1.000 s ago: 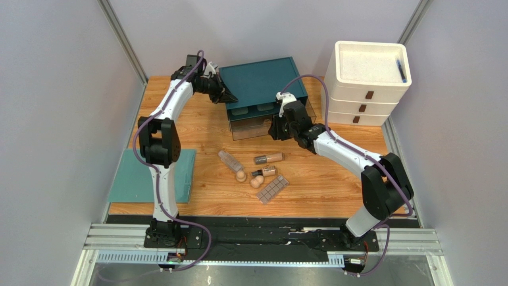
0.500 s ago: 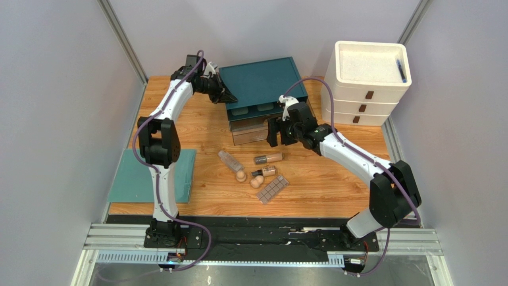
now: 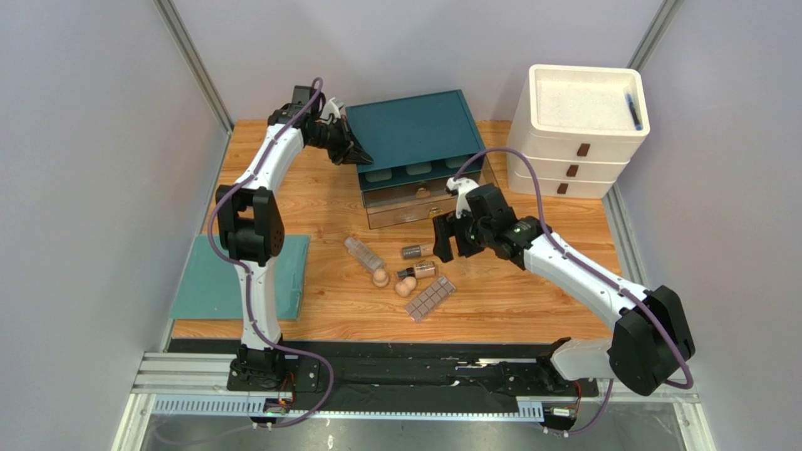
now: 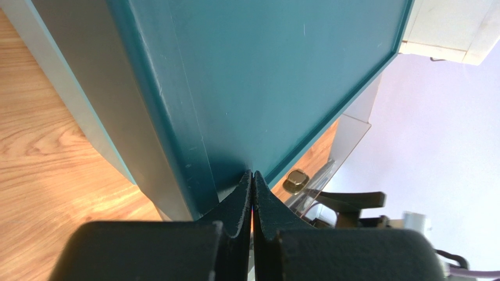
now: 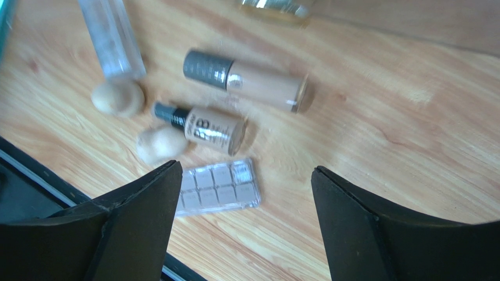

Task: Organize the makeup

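The makeup lies loose on the wooden table: a clear bottle (image 3: 361, 253) (image 5: 113, 36), a beige tube (image 3: 412, 252) (image 5: 253, 80), a second tube (image 3: 420, 271) (image 5: 208, 127), two egg-shaped sponges (image 3: 380, 277) (image 3: 405, 287) and a flat palette (image 3: 431, 298) (image 5: 218, 187). My right gripper (image 3: 454, 246) (image 5: 246, 171) hangs open just right of the tubes, nothing between its fingers. My left gripper (image 3: 356, 150) (image 4: 252, 177) is shut, its tips against the front left corner of the teal organizer (image 3: 414, 127) (image 4: 264, 70).
A clear drawer (image 3: 424, 205) with a gold knob (image 4: 296, 180) sticks out of the organizer's front. A white drawer unit (image 3: 574, 155) stands at the back right with a blue pen (image 3: 633, 108) on top. A teal mat (image 3: 216, 282) lies at the left edge.
My right gripper has opened wide and drawn back from the drawer front toward the tubes. The left arm has not moved.
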You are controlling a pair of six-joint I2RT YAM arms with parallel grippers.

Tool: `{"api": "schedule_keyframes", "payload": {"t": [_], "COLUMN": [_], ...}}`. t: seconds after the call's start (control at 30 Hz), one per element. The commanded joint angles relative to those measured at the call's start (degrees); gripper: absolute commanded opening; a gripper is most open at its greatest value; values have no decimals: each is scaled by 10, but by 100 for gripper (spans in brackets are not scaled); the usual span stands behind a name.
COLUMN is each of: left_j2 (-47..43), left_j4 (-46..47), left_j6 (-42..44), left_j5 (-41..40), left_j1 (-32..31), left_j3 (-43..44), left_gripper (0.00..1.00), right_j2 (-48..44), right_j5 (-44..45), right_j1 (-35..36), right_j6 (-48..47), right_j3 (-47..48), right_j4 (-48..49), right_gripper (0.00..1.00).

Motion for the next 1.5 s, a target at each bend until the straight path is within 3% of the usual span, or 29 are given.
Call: {"api": "schedule_keyframes", "payload": {"t": [0.0,0.2,0.43,0.63,1.0,1.23,1.47], "left_j2": [-32,-41,-42,-41,-43,-39,-37], "left_j4": [-35,-33,-32,-39,-42,-42,-40], "left_j6": [33,41,46,56,58,57,57], "left_j5": [-16,-17,-15,-17,-17,-15,-15], "left_j1": [0,0,0,1,4,4,4], "left_j3": [9,-14,-31,-37,-45,-46,-51], "left_gripper": [0,0,0,0,0,0,0], "right_j2": [-9,-11,63,130,140,172,202], "right_j5": [1,2,11,13,39,4,-49], "right_j1": [37,69,102,117,116,116,116], "right_j6": [-84,-139,-193,-226,-248,-257,-245], "right_j3": [-28,-75,-66,-37,-20,12,36], "right_j4": [-3,76,128,136,151,144,120], "right_gripper": [84,83,82,81,79,77,61]}}
